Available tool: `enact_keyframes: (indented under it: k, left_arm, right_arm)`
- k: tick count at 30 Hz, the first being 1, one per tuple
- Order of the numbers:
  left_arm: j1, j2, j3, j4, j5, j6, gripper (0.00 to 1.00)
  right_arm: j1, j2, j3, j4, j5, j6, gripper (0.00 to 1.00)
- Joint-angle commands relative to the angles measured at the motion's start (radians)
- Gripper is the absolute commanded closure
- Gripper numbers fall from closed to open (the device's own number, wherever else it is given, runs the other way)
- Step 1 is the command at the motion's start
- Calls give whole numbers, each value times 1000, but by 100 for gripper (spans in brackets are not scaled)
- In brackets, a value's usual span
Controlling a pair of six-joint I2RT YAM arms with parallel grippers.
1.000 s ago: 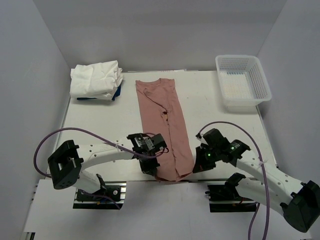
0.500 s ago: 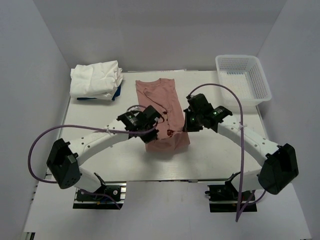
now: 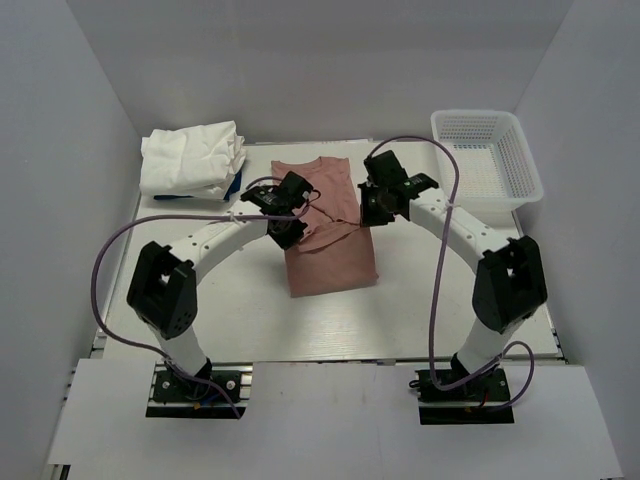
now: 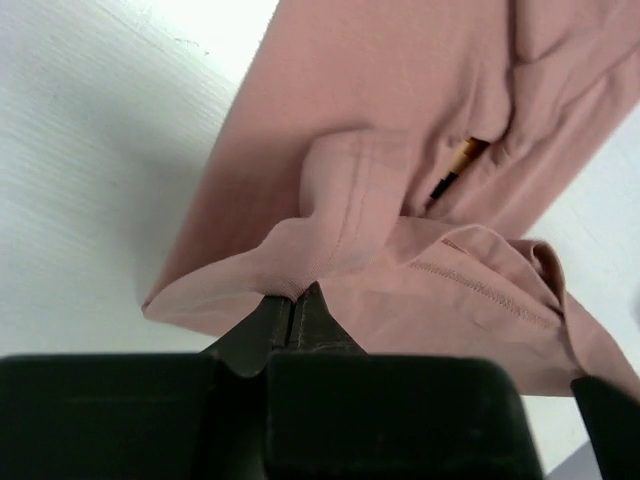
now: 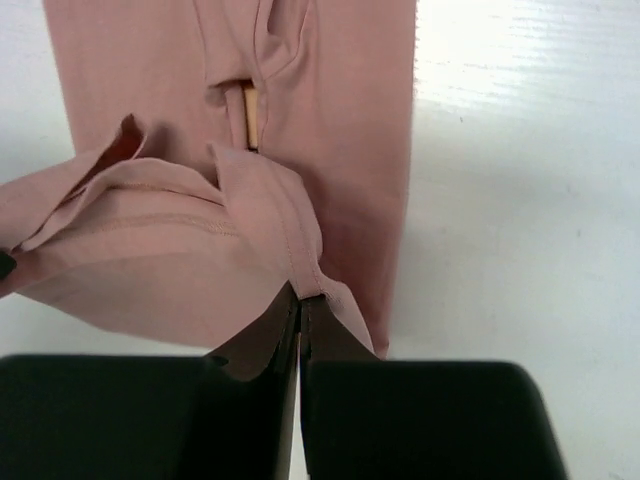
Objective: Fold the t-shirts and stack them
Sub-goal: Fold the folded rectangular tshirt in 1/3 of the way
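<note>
A dusty pink t-shirt [image 3: 330, 250] lies in the middle of the table, its near half lifted and doubled back over the far half. My left gripper [image 3: 296, 226] is shut on the shirt's hem [image 4: 300, 262] at its left side. My right gripper [image 3: 366, 217] is shut on the hem [image 5: 312, 272] at its right side. Both grippers hold the hem above the middle of the shirt. A small orange-brown print [image 5: 250, 115] shows under the raised fold. White t-shirts [image 3: 192, 158] sit piled at the back left.
A white mesh basket [image 3: 487, 163] stands at the back right corner. Something blue [image 3: 233, 187] peeks from under the white pile. White walls close the table on three sides.
Both grippers have carried the shirt's near hem from the table's front edge toward the collar, folding the shirt in half. The arms have stretched out far over the table.
</note>
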Motion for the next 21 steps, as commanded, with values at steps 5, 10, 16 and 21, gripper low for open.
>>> enact_keyframes:
  k: [5, 10, 16, 21]
  left_arm:
    - [59, 73, 66, 34, 40, 67, 100]
    - [91, 145, 115, 35, 40, 87, 100]
    - [147, 206, 154, 71, 51, 127, 55]
    - [185, 237, 232, 61, 94, 188, 0]
  right_arm:
    - [-39, 161, 134, 21, -60, -52, 100]
    - [-54, 230, 171, 39, -96, -47, 100]
    - [-80, 310, 246, 30, -74, -38, 60]
    - [-82, 280, 263, -4, -125, -79, 10]
